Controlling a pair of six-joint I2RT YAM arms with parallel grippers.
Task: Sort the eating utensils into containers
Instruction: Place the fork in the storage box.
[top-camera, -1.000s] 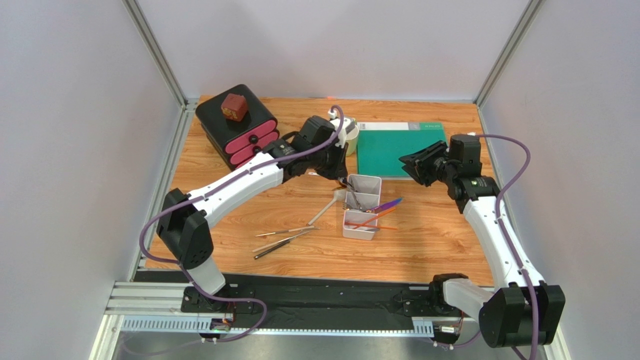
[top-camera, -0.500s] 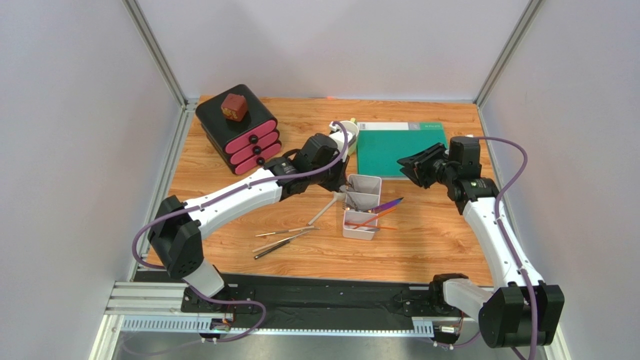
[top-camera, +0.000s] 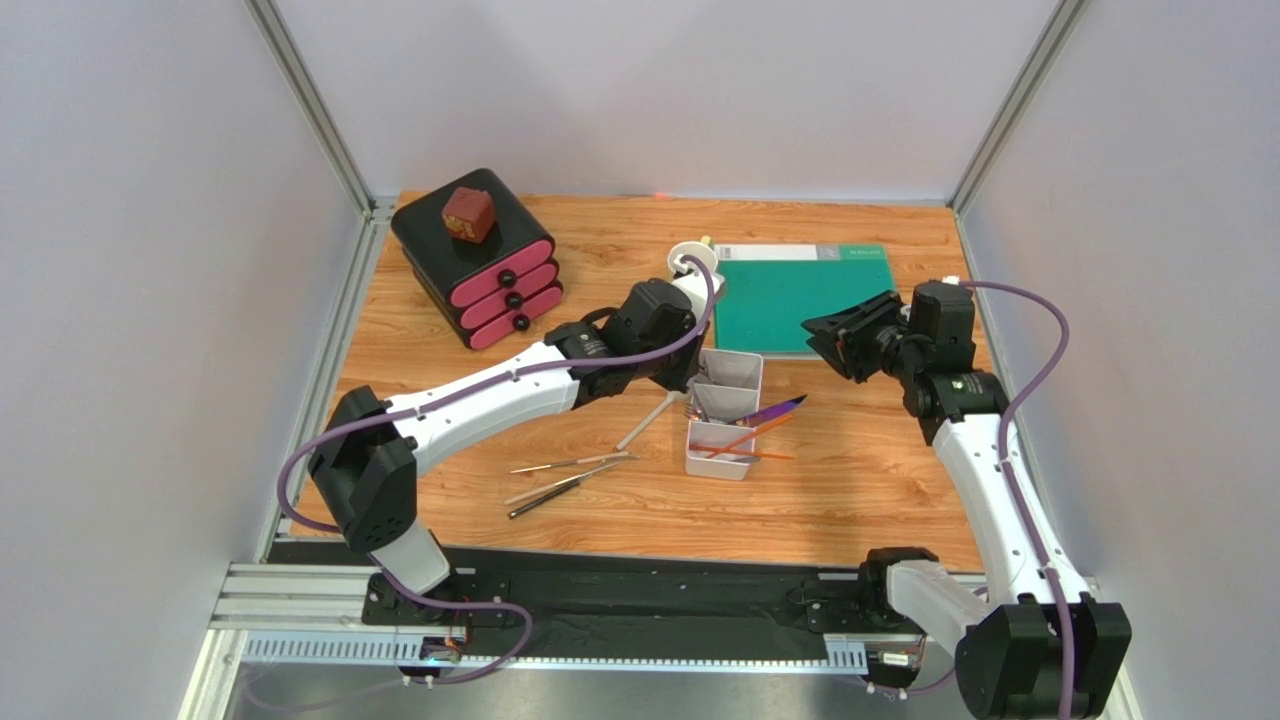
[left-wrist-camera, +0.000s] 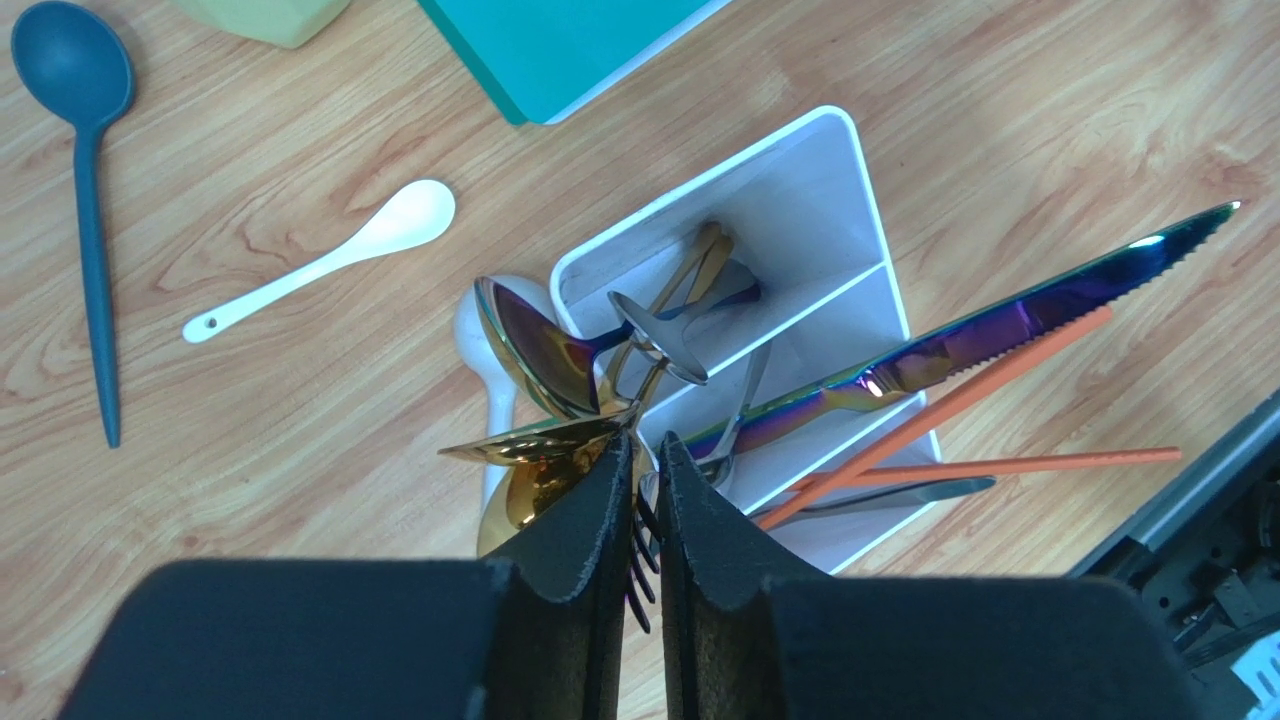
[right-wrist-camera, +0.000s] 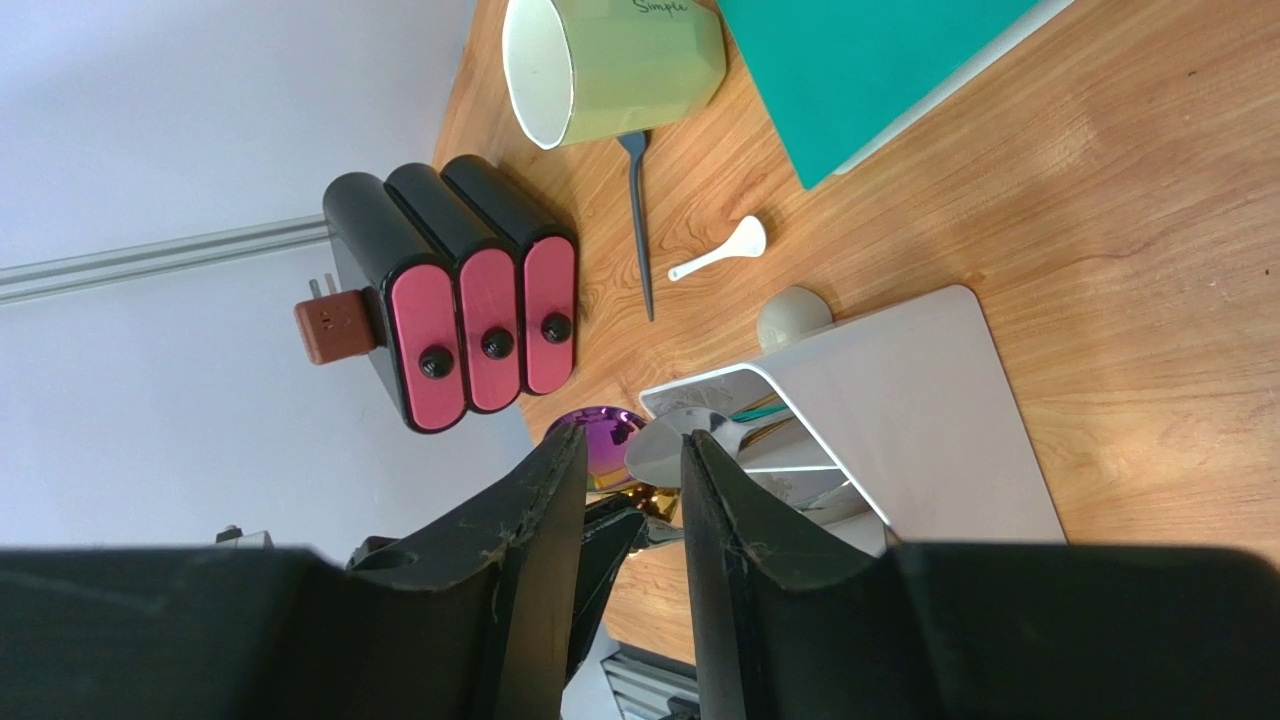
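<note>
Hovering at the white tray's left rim mid-table, left gripper nearly together, grip unclear. Utensils crowd the tray. Right gripper apart, empty, far-right. Open wood table near-right; grey walls around.

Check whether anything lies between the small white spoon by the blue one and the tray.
Only bare wood lies between the white spoon and the tray's nearest corner. Just beside that line, a pale spoon and gold and iridescent spoons crowd the tray's edge by the left tool.
</note>
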